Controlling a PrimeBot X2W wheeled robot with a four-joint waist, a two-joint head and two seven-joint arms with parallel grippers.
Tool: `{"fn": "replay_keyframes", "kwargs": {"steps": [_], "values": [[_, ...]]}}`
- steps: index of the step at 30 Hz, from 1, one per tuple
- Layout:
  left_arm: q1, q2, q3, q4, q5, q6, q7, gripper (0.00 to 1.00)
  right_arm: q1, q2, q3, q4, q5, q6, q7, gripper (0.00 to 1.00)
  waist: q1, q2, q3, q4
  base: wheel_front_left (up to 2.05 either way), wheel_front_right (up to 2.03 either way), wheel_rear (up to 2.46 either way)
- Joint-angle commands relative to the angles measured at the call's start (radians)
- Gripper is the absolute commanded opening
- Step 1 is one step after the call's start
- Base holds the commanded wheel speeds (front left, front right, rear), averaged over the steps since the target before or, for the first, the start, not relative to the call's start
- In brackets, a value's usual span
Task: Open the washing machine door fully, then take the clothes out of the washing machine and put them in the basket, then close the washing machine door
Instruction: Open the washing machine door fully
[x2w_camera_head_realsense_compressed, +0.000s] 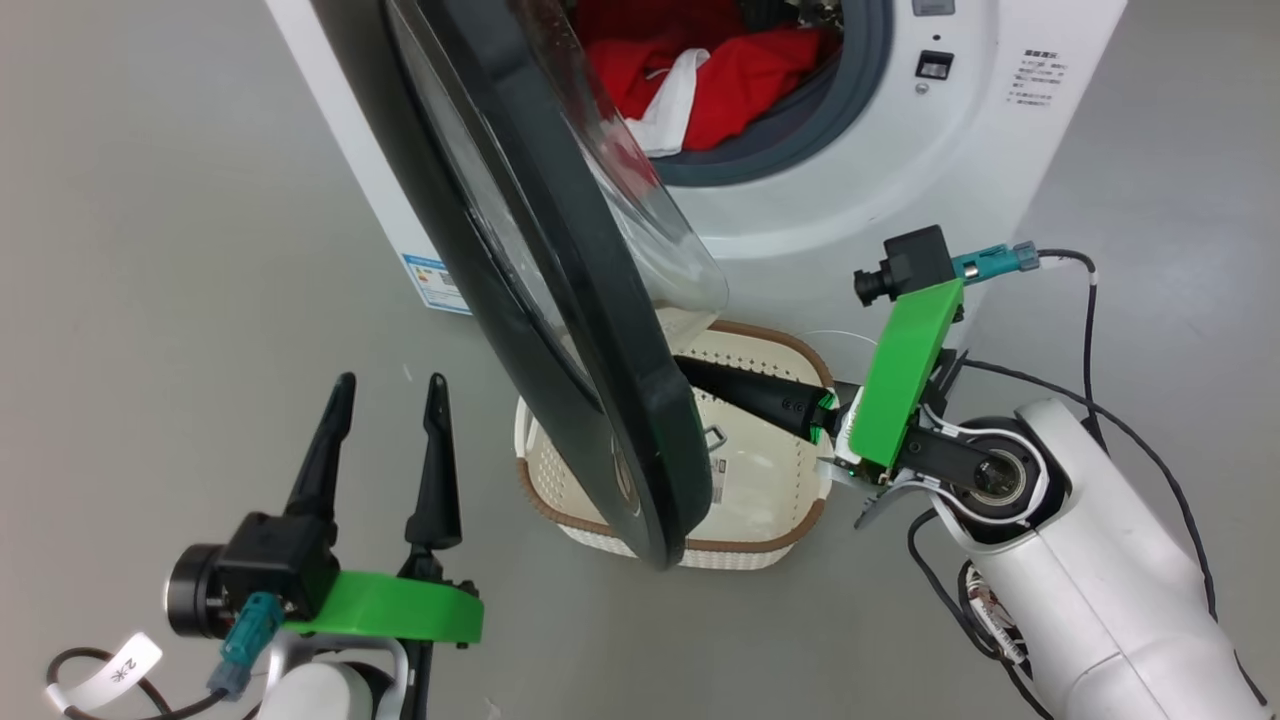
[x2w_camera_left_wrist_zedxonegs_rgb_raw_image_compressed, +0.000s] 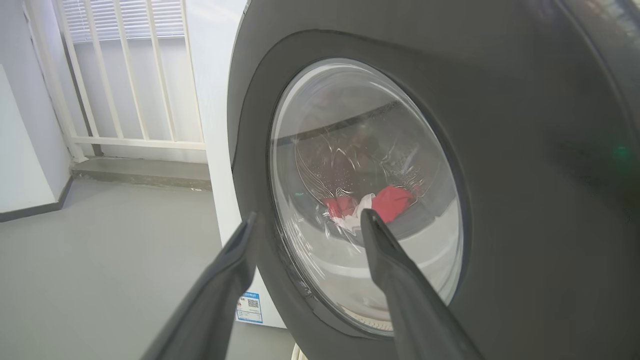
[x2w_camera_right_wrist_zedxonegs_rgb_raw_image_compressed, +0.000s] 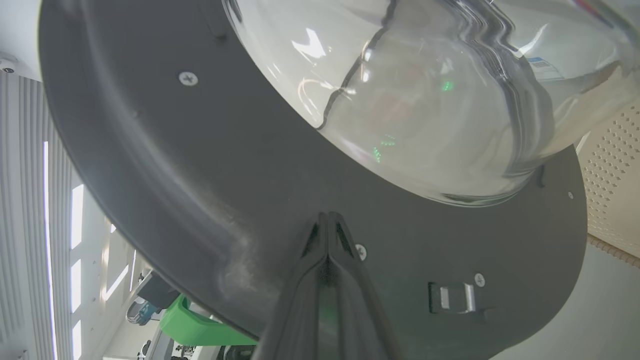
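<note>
Two grippers stand on opposite sides of the washing machine door (x2w_camera_head_realsense_compressed: 640, 420). Nearest, at the lower left of the head view, the left gripper (x2w_camera_head_realsense_compressed: 390, 380) has its fingers spread wide and empty, facing the outer side of the door without touching it. Beyond it, the right gripper (x2w_camera_right_wrist_zedxonegs_rgb_raw_image_compressed: 327, 220) has its fingers pressed together, holding nothing, with the tips seemingly against the black inner rim just under the glass bowl. The door is about half open, edge-on to the head camera, over the basket (x2w_camera_head_realsense_compressed: 545, 465). I judge the right arm is the one placed to push it further towards the robot's left. Farthest, the red and white clothes (x2w_camera_head_realsense_compressed: 740, 80) lie inside the washing machine (x2w_camera_head_realsense_compressed: 900, 200).
</note>
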Motion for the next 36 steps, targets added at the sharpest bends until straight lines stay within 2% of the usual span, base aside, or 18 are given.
{"fn": "replay_keyframes", "kwargs": {"steps": [1,16,36], "values": [[0.0,0.015,0.031,-0.022,-0.003,0.006,-0.009,1.0,0.015,0.025,0.018,-0.04,0.008,0.008,0.004,0.0,0.0,0.0,-0.011,0.016,0.0,0.0,0.0],[0.022,0.015,0.031,-0.02,-0.001,0.007,-0.009,1.0,0.039,0.025,0.057,-0.039,0.038,0.008,-0.008,0.0,0.0,0.0,-0.034,0.095,0.0,0.0,0.0],[0.026,0.015,0.018,-0.02,-0.013,0.013,-0.009,1.0,0.023,0.025,0.136,-0.017,0.086,0.008,-0.042,0.0,0.0,0.0,-0.04,0.12,0.0,0.0,0.0]]}}
